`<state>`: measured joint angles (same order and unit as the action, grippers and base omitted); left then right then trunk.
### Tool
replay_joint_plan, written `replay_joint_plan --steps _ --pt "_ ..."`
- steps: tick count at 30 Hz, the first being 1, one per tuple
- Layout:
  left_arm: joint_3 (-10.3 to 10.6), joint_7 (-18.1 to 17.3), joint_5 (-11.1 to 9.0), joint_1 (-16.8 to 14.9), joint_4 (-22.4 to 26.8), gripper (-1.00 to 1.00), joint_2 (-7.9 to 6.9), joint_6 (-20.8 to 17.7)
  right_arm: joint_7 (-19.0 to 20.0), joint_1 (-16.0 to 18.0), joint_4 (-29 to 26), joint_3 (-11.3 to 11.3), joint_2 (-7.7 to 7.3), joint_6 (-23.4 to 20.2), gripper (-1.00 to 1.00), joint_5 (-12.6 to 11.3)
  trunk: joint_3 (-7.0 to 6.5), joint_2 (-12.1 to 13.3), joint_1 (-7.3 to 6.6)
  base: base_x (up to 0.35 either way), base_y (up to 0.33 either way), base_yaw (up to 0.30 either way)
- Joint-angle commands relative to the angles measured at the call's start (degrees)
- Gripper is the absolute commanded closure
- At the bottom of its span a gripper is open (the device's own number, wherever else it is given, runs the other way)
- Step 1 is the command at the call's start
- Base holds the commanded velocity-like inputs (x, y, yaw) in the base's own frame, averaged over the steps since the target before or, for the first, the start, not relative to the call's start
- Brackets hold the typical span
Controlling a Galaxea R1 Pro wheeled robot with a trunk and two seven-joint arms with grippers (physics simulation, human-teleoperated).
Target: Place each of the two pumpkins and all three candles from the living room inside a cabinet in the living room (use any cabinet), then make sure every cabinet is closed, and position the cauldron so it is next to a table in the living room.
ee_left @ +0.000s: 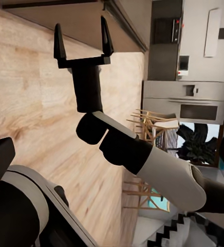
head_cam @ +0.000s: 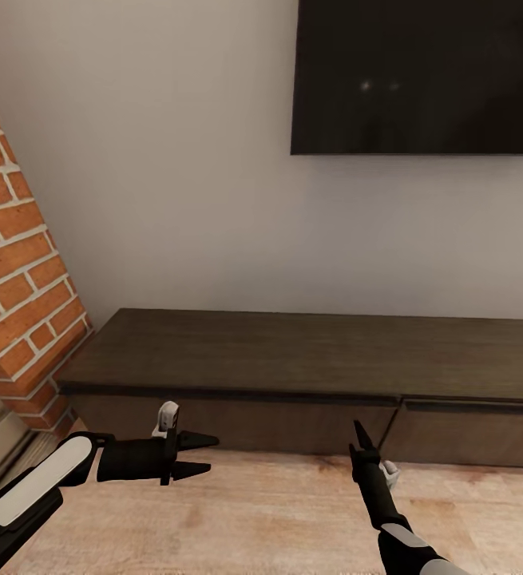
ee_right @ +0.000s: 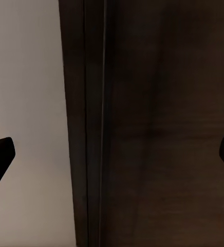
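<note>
I face the long, low dark-wood cabinet (head_cam: 309, 359), matte and grained, its plain drawer fronts shut, standing against the pale wall under the black TV (head_cam: 421, 76). My left gripper (head_cam: 205, 454) and right gripper (head_cam: 362, 438) hang just before it over plank floor (head_cam: 277, 519), both pairs of fingers apart, empty.

the light wood plank floor (head_cam: 237, 511) runs up to the wall side, where a long, low dark-brown wood cabinet (head_cam: 309, 355) stands directly on it, set against the pale wall. the cabinet's flat top is bare. its plain handleless drawer fronts (head_cam: 245, 423) sit flush and shut, with a narrow seam dividing the left front from the right. at the cabinet's left end the floor meets a red brick fireplace side (head_cam: 17, 295), which rises from it.
</note>
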<state>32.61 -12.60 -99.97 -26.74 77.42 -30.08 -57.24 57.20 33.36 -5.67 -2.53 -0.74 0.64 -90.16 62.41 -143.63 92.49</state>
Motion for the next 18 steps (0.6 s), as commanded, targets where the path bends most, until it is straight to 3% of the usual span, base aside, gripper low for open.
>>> replay_joint_plan --steps 1,12,18 --pt "0.1 -0.6 0.4 -0.1 0.0 -1.00 -0.05 0.0 0.2 0.0 0.0 -0.3 -0.01 0.1 -1.00 -0.3 0.28 0.0 0.01 0.000 0.000 0.000" --pt "0.2 -0.6 0.4 -0.1 0.0 -1.00 0.02 0.0 2.1 0.0 0.0 -0.4 -0.24 0.2 -1.00 -0.1 0.72 -0.1 0.06 0.000 0.000 0.000" --pt "0.2 -0.6 0.4 -0.1 0.0 -1.00 0.02 0.0 3.7 0.0 0.0 -0.4 -0.27 0.1 -1.00 0.2 1.83 -0.1 0.19 0.000 0.000 0.000"
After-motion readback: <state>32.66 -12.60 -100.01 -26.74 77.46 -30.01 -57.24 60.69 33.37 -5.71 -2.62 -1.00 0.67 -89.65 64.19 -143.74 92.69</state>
